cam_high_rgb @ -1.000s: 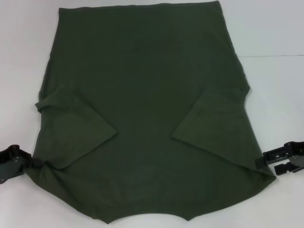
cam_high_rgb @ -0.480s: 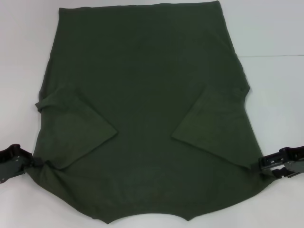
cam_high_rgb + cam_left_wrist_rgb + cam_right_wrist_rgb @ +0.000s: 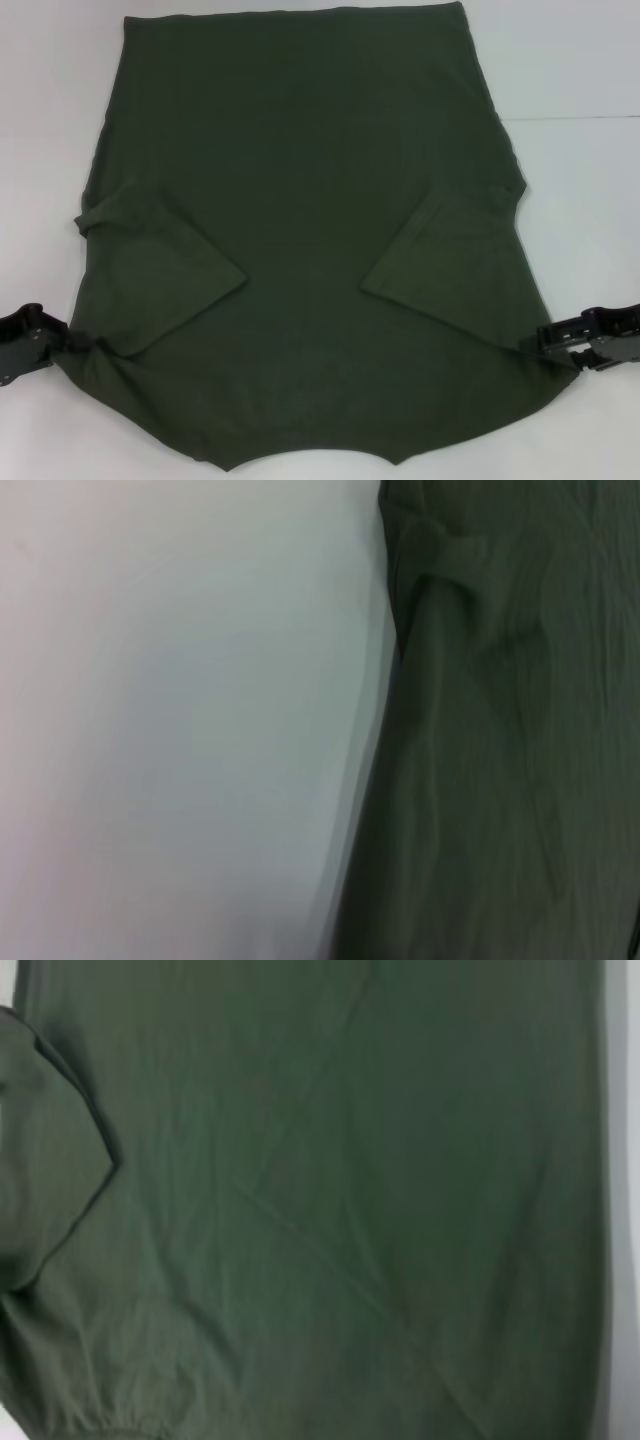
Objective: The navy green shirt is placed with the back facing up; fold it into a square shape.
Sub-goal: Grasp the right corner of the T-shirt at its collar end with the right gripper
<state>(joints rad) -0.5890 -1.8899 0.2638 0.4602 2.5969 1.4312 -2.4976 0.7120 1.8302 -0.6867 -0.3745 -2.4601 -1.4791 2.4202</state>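
Observation:
The navy green shirt [image 3: 300, 200] lies flat on the white table, plain side up, with both short sleeves folded inward over the body. My left gripper [image 3: 62, 345] is at the shirt's near left corner, shut on a bunched pinch of the cloth. My right gripper [image 3: 560, 348] is at the shirt's near right corner, its jaws open at the cloth's edge. The left wrist view shows the shirt's wrinkled edge [image 3: 500, 730] next to bare table. The right wrist view is filled by the shirt [image 3: 300, 1210] with a folded sleeve.
The white table [image 3: 580, 60] shows as bare strips to the left and right of the shirt and at the far right. A thin seam line runs across the table on the right [image 3: 570, 118].
My right gripper has moved left and slightly down, from just off the shirt to its near right corner. The left gripper and the shirt have not moved.

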